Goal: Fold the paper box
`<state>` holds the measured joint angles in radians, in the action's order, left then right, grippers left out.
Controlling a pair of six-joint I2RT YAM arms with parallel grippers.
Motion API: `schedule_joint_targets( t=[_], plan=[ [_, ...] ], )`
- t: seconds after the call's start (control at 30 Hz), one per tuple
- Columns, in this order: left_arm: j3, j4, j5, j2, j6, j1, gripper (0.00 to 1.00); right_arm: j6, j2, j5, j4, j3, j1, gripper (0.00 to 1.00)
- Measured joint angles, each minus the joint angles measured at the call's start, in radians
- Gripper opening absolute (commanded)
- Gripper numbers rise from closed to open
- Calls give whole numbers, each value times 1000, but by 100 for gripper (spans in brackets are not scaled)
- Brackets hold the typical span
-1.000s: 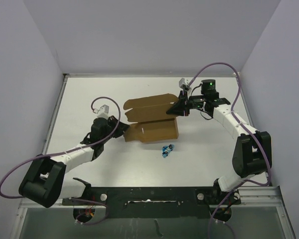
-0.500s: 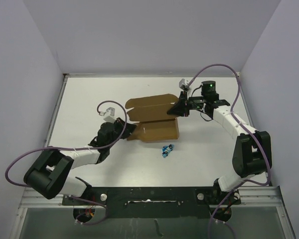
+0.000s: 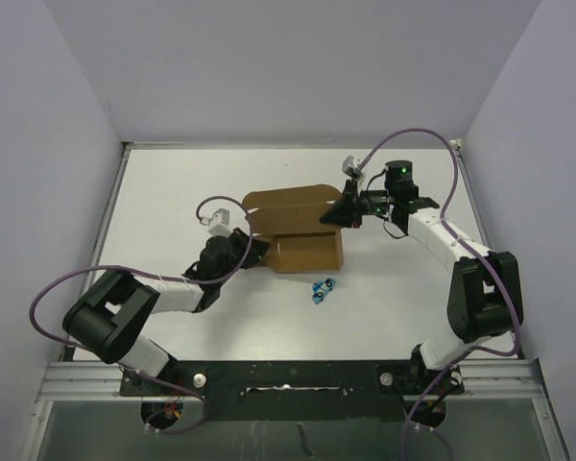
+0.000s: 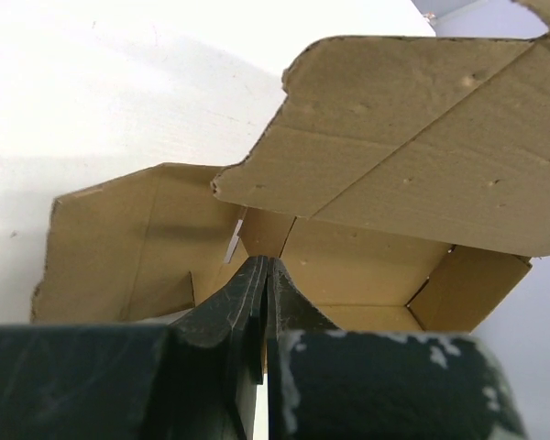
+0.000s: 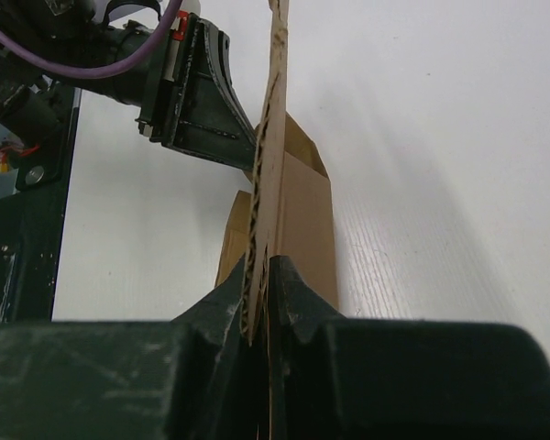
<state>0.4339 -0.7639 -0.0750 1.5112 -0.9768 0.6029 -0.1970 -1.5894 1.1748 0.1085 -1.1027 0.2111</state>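
so, r gripper (image 5: pixel 259 270) tight on paper box (image 3: pixel 302 252) flap; l gripper (image 4: pixel 262 268) pinched together, empty, at box mouth

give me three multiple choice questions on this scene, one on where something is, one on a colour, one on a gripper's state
1. Where is the small blue object relative to the paper box?
A) inside it
B) on top of its raised flap
C) on the table, just on its near side

2. What colour are the cables on the arms?
A) purple
B) green
C) orange

3. What is the right gripper doing?
A) standing open above the table
B) shut on a panel of the box
C) shut on the blue object

Answers:
1 C, the top view shows it on bare table by the box's near side.
2 A, purple loops hang off both arms.
3 B, the right wrist view shows a cardboard edge pinched between its fingers.
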Motion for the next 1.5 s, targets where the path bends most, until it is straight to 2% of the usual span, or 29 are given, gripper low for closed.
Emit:
schedule_joint_targets(
  t=[0.47,0.6,0.7,0.8,0.97,1.1,1.27,1.37,1.5],
  plan=[
    [76,-11,8,69,16,12,0,6,-11,-9,-29,2,-11,0],
    [58,13,8,45,28,11,5,-5,-11,-5,-24,3,-39,0],
    [39,81,8,-28,50,5,9,-8,-11,3,-23,3,-74,0],
    [33,162,8,-135,80,-2,18,-10,-11,15,-22,3,-98,0],
    [32,330,0,-325,131,-19,42,-12,-11,28,-21,3,-116,0],
    [32,449,39,-418,149,-107,58,-11,-11,41,-22,3,-116,0],
    [68,524,172,-304,146,-258,59,-4,-11,51,-23,4,-116,0],
    [103,537,246,-191,142,-271,59,-1,-11,53,-26,5,-113,0],
    [153,536,324,-68,116,-271,53,4,-11,57,-26,5,-111,0]
  ],
)
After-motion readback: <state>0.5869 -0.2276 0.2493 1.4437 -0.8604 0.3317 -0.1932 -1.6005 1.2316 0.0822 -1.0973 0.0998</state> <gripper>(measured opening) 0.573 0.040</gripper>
